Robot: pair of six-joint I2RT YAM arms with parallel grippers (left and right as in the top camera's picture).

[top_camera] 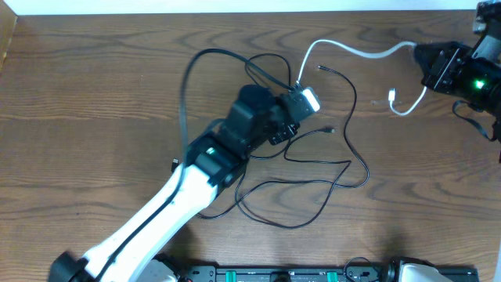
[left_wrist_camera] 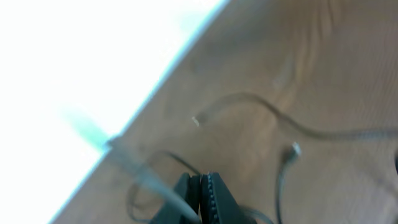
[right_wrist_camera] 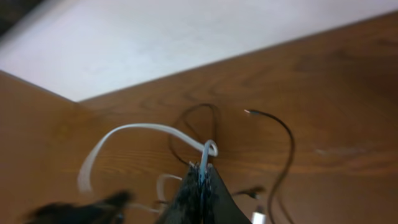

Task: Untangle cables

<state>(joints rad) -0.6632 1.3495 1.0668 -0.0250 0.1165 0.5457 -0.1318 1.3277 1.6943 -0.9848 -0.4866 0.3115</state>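
A white cable (top_camera: 352,48) arcs across the back of the wooden table between my two grippers, and its plug end (top_camera: 392,98) lies loose near the right one. Two thin black cables (top_camera: 344,160) loop over each other at mid-table, one passing under my left arm. My left gripper (top_camera: 307,100) sits at the white cable's left end. In the left wrist view the jaws (left_wrist_camera: 202,186) are shut and the blurred white cable (left_wrist_camera: 140,174) runs into them. My right gripper (top_camera: 423,59) is shut on the white cable (right_wrist_camera: 137,129), pinched at the fingertips (right_wrist_camera: 204,168). A black cable (right_wrist_camera: 286,134) lies beyond.
The table's far edge (top_camera: 235,9) runs along the top, with a white surface behind it. The arms' base rail (top_camera: 297,274) lies along the near edge. A thicker black robot cable (top_camera: 477,125) hangs off the right arm.
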